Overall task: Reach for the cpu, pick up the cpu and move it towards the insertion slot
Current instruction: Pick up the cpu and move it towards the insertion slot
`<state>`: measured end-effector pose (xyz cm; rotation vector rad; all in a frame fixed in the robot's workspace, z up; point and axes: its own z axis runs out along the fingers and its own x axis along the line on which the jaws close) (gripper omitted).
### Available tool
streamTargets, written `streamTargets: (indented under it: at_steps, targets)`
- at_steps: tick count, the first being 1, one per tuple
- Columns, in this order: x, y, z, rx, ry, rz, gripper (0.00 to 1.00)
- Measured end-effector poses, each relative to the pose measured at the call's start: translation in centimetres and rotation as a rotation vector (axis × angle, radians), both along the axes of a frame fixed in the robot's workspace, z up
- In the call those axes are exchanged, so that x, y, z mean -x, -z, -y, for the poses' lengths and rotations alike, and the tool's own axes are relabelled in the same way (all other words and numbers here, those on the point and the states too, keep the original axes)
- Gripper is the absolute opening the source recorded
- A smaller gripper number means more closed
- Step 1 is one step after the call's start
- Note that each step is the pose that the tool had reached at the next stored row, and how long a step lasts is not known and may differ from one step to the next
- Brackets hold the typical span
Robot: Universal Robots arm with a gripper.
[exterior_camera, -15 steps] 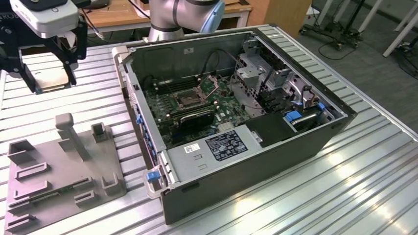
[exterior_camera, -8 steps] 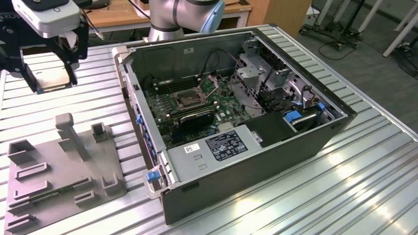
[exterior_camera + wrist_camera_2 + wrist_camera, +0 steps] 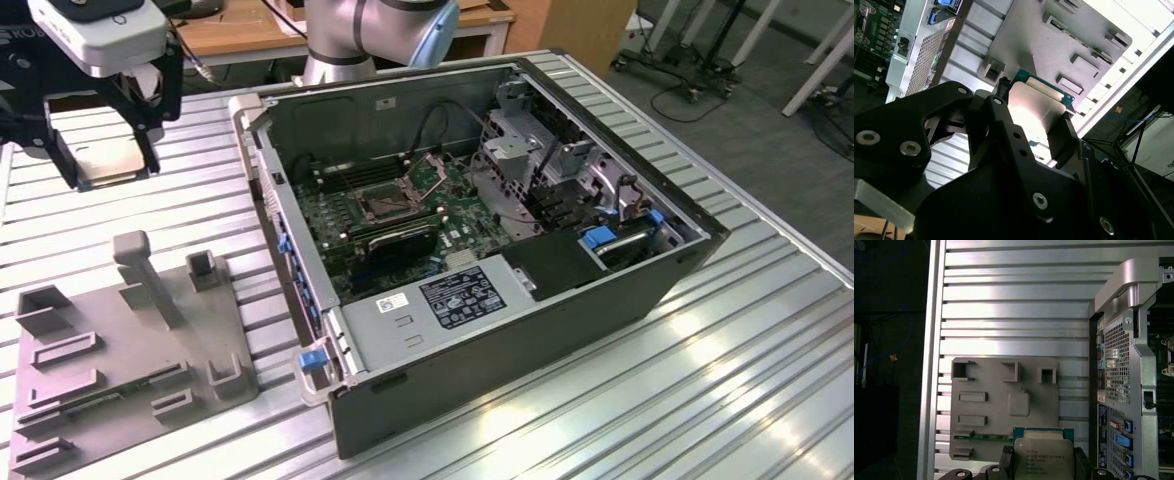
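In the exterior view my gripper (image 3: 107, 160) hangs above the ribbed table at the far left, shut on the cpu (image 3: 110, 165), a flat pale square chip held between two black fingers (image 3: 147, 140). Both wrist views show the cpu (image 3: 1034, 107) (image 3: 1044, 455), silvery face with a green rim, clamped at its two sides by the fingers (image 3: 1081, 462). The insertion slot (image 3: 383, 203), a dark square framed by metal, lies on the motherboard inside the open computer case, well off to the exterior view's right of the gripper.
A grey plastic fixture plate (image 3: 120, 340) (image 3: 1004, 405) with upright blocks lies on the table below the gripper. The open computer case (image 3: 534, 300) has tall side walls, cables and a drive cage around the board. The arm's base (image 3: 360, 40) stands behind the case.
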<state>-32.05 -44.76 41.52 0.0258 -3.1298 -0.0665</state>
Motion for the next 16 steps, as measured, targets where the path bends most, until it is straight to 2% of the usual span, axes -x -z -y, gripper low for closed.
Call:
streamTargets:
  at_steps: [16]
  targets:
    - [-0.39,0.0,0.0,0.0,0.0,0.0,0.55]
